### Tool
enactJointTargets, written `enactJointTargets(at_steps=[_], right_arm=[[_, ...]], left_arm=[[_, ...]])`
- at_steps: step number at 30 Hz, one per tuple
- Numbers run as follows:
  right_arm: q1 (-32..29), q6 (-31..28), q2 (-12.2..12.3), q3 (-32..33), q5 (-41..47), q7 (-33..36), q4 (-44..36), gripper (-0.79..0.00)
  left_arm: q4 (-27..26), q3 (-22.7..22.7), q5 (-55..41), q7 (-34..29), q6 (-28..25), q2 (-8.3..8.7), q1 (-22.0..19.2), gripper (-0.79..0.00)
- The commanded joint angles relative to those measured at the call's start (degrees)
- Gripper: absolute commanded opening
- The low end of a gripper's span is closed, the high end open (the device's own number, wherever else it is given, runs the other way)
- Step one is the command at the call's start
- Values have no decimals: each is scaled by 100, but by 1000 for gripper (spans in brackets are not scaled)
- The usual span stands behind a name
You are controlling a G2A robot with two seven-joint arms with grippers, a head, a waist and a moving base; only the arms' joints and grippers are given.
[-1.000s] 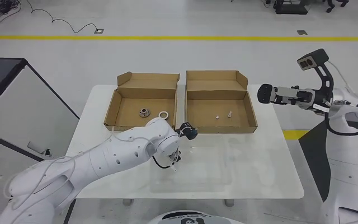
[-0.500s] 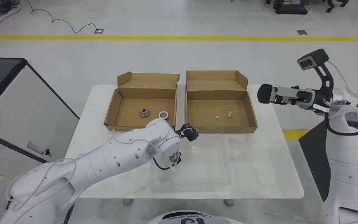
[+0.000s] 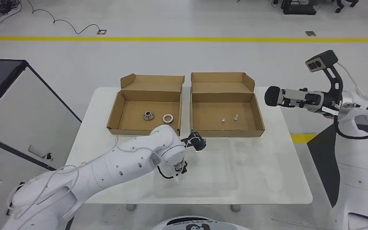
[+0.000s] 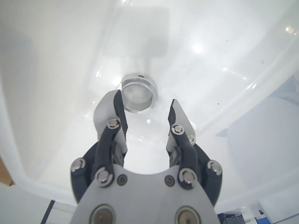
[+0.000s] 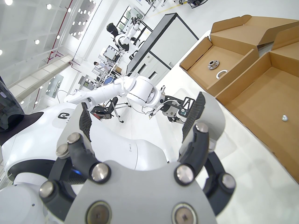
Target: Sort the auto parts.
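Your left gripper (image 4: 146, 103) hangs with its jaws apart and nothing clamped between them, pointing down into a clear tray (image 4: 210, 24). The metal ring (image 4: 139, 92) lies on the glossy tray floor just ahead of the fingertips, close against one black pad (image 4: 120, 110); you cannot tell whether they touch. Beyond that gripper (image 3: 196, 141), the left cardboard box (image 3: 117, 109) holds a flanged hub (image 3: 149, 115) and a white ring (image 3: 168, 118). Just beside it, the right cardboard box (image 3: 256, 115) holds two small fasteners (image 3: 222, 120) (image 3: 235, 117). Both boxes sit open on the white table (image 3: 276, 172). Your right gripper (image 5: 141, 104) is spread wide and holds nothing. It is level out past the table's edge, near the right box's outer wall (image 3: 271, 96). Farther off, a yellow line (image 3: 172, 38) crosses the pale floor.
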Motion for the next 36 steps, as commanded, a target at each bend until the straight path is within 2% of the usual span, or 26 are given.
enactJointTargets(at_steps=[1,6,14,29,36], right_arm=[[0,0,0,0,0,0,0,0],[0,0,0,0,0,0,0,0],[0,0,0,0,0,0,0,0],[0,0,0,0,0,0,0,0],[0,0,0,0,0,0,0,0]], left_arm=[[-30,-37,-7,-22,-38,8,29,-326],[-160,-258,-19,87,-70,70,120,-369],[-241,-390,458,35,180,120,238,-394],[78,-256,843,-94,174,-103,243,-397],[133,-257,620,-256,-92,-196,248,-345]])
